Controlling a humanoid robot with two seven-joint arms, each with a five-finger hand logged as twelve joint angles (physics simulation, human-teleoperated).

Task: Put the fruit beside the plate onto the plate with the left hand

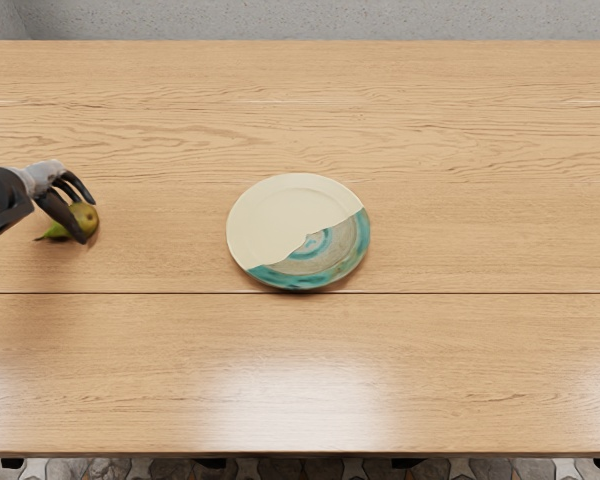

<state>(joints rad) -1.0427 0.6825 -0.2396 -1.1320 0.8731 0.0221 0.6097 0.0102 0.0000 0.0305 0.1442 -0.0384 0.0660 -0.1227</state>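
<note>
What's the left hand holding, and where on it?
The pear, lying on the table: the left hand has its fingers curled across the pear's middle.

Bright, even render light over a glossy wooden table (460, 340).
Light falls from above and spreads softly — the wood reads warm and well exposed from far edge to near edge. 3 pale patches of sheen lie on the near half of the tabletop: a broad one just left of centre that washes out the grain, and fainter ones toward the left and right edges. Shadows are short and soft. A thin dark rim hugs the lower edge of the plate (280, 215), and a small smudge sits under the left hand (55, 195) and the fruit (84, 216). Grain lines and plate rim are crisp — focus is uniform, and the table's edges run straight.
</note>
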